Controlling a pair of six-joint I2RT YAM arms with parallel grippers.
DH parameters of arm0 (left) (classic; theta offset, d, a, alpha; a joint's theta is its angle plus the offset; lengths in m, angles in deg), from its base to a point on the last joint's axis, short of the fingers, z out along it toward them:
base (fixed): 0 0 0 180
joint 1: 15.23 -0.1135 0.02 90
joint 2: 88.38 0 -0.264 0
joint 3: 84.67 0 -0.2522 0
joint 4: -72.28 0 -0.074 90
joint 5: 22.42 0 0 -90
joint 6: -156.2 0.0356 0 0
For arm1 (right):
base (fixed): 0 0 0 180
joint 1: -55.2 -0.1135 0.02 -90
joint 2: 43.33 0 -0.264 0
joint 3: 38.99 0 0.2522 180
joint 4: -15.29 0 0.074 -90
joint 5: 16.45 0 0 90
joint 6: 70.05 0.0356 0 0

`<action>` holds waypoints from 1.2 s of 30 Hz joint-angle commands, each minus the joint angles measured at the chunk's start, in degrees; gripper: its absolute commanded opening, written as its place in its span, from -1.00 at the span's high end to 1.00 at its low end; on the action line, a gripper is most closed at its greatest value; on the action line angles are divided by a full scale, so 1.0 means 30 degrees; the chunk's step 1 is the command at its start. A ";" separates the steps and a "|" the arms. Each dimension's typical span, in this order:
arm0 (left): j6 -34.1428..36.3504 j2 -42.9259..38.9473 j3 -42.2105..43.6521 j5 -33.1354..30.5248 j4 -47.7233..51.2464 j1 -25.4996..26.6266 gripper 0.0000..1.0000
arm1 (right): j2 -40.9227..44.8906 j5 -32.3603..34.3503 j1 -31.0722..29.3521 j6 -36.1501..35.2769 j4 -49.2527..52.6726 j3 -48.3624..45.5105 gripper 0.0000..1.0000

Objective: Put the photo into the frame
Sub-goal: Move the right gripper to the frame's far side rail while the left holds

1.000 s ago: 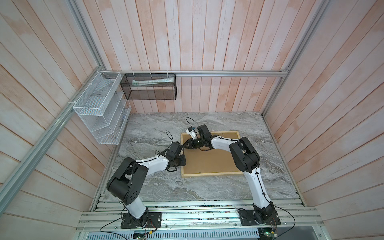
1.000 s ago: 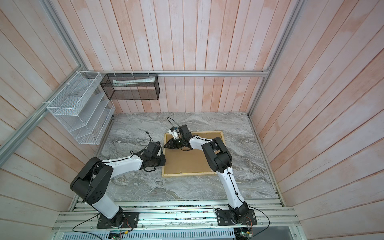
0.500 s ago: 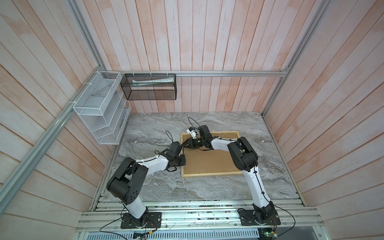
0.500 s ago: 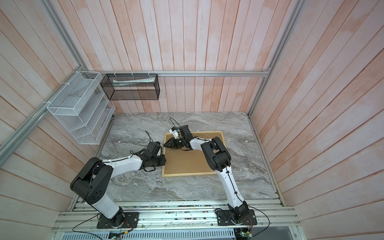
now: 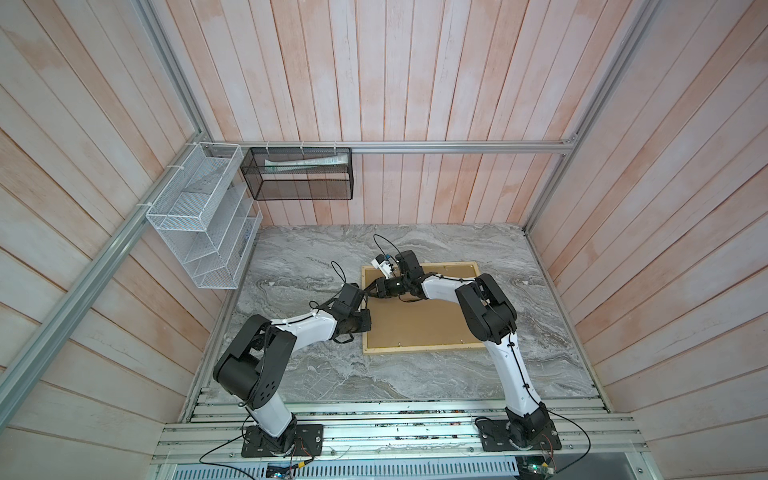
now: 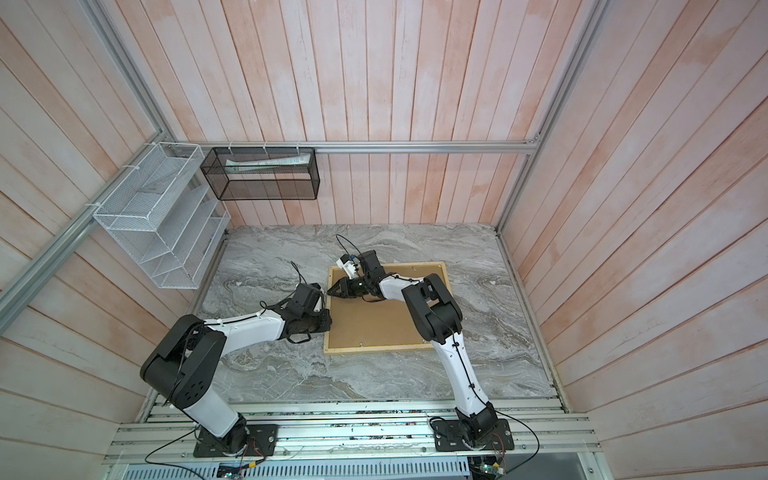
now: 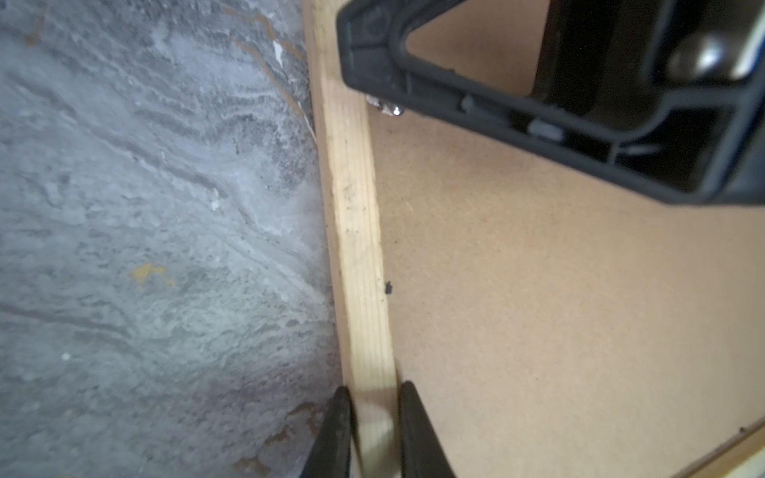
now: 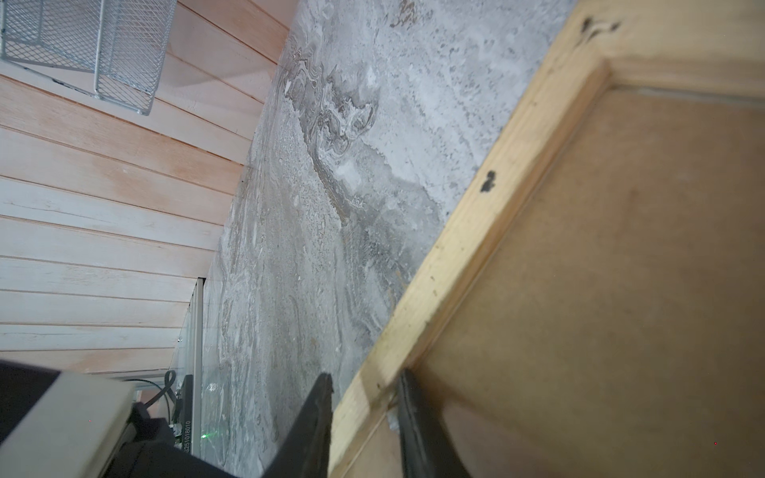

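The frame [image 5: 424,347] [image 6: 374,348] of pale wood lies back-up on the marble table, with a brown backing panel [image 5: 424,320] inside it. The photo is hidden. My left gripper [image 5: 365,328] [image 7: 372,389] is shut on the frame's left rail [image 7: 356,207], one finger outside on the table side and one on the panel side. Farther back along the same rail [image 8: 476,231], my right gripper [image 5: 368,291] [image 8: 366,378] straddles the wood, with its fingers part open, not gripping it. The right gripper's fingers [image 7: 538,103] also show in the left wrist view.
A small metal tab [image 7: 389,108] sits on the rail's inner edge under the right gripper. A white wire rack [image 5: 199,216] and a black mesh basket [image 5: 299,174] hang on the walls at the back left. Grey marble table [image 5: 374,382] surrounds the frame.
The right gripper has stayed at the frame's left rail, and its jaws are open about as far as before. The left arm and the frame have not moved.
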 commanded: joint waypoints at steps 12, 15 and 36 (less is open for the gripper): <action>0.0506 0.0625 0.0469 -0.0705 0.0776 -0.1292 0.73 | 0.7917 0.5212 0.2253 -0.1959 0.3596 -0.5633 0.32; 0.1057 0.0525 0.0280 -0.0757 0.1086 -0.1768 0.70 | 0.9589 0.6873 0.3541 -0.2729 0.5056 -0.6862 0.30; 0.2357 -0.0837 -0.0516 -0.1625 0.2712 -0.4213 0.41 | 1.4768 1.5182 0.8399 -0.4122 0.9027 -1.1565 0.28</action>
